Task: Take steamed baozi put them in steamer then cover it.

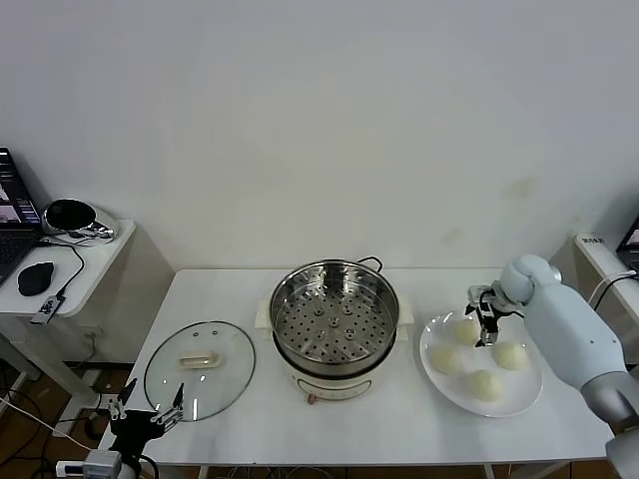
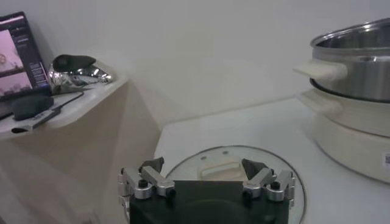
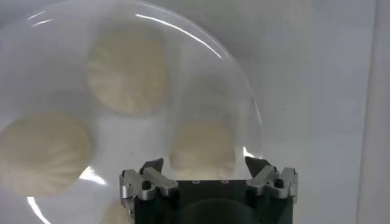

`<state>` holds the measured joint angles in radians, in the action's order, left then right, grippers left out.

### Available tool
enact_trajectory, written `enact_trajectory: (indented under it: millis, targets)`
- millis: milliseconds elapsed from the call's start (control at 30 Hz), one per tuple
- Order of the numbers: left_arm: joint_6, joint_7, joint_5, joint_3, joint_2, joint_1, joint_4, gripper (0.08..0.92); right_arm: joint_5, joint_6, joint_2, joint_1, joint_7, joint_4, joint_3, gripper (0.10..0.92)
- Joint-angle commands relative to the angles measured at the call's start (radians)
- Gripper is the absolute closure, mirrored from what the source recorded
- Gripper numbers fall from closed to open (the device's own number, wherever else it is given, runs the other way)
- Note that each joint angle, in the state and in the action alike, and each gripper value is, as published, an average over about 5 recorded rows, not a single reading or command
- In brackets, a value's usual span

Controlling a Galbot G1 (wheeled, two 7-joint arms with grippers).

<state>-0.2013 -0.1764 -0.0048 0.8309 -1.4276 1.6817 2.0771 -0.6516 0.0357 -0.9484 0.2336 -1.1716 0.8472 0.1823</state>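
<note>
- On the white tabletop [image 1: 399, 419], head view: steamer [image 1: 334, 324] at centre, uncovered, perforated tray showing, seated on its white base.
- Left of it, flat on the tabletop, the cover [image 1: 200, 368] with cream handle up, apart from the steamer.
- Right of the steamer, a white plate [image 1: 439, 384] carrying four steamed baozi [image 1: 485, 384], none in the steamer.
- Right tool [image 1: 486, 323] hanging over the plate's far side, just above the bun nearest the wall, jaws spread, holding nothing.
- Left tool [image 1: 150, 415] raised above the tabletop at the near edge, just beside the cover's near rim, jaws spread and empty.
- Off to the left, a side table [image 1: 85, 274] with a mouse [image 1: 35, 278] and a laptop [image 1: 12, 225].
- From the left wrist: left tool [image 2: 203, 176] spread wide, the cover [image 2: 231, 167] lying just beyond its fingertips, untouched; steamer [image 2: 359, 61] standing farther off on its base.
- From the right wrist: right tool [image 3: 204, 173] spread open directly over one of the steamed baozi [image 3: 202, 146], two more buns fully seen on the plate [image 3: 244, 103], a fourth partly hidden behind the tool's body; contact with the bun cannot be told.
</note>
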Motion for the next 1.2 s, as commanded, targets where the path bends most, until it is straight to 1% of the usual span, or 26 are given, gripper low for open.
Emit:
enact_trajectory:
  millis: [33,133,367,467,667,833,900,1067,1200]
  targets:
    - [-0.001,-0.001,0.000,0.002,-0.001,-0.002,-0.002,0.177,-0.005,0.002,-0.007,-0.002,0.017,-0.019,-0.001,0.205]
    - [-0.001,-0.001,-0.001,0.005,0.001,-0.004,-0.005,0.177,0.002,0.000,-0.008,0.000,0.020,-0.020,0.002,0.244]
    - [-0.003,0.001,0.007,0.003,-0.003,-0.004,-0.007,0.177,0.001,-0.007,-0.007,0.008,0.028,-0.012,0.002,0.432]
    - [-0.003,0.002,0.010,0.003,-0.007,-0.003,-0.006,0.177,0.009,-0.010,-0.004,0.005,0.027,-0.007,0.002,0.471]
    - [-0.002,0.005,0.012,0.000,-0.008,0.002,0.000,0.177,0.081,-0.025,0.046,-0.039,-0.001,0.071,0.029,0.475]
    - [-0.003,0.011,0.025,-0.004,-0.014,-0.002,0.011,0.177,0.214,-0.052,0.110,-0.191,-0.055,0.169,0.168,0.474]
    - [-0.003,0.014,0.032,-0.003,-0.016,-0.001,0.017,0.177,0.292,-0.063,0.118,-0.287,-0.079,0.191,0.229,0.474]
    - [-0.004,0.019,0.039,0.003,-0.013,0.006,0.036,0.177,0.464,-0.079,0.070,-0.529,-0.132,0.190,0.397,0.474]
    - [-0.014,0.029,0.049,0.014,-0.014,0.007,0.057,0.177,0.542,-0.074,-0.022,-0.646,-0.164,0.152,0.486,0.477]
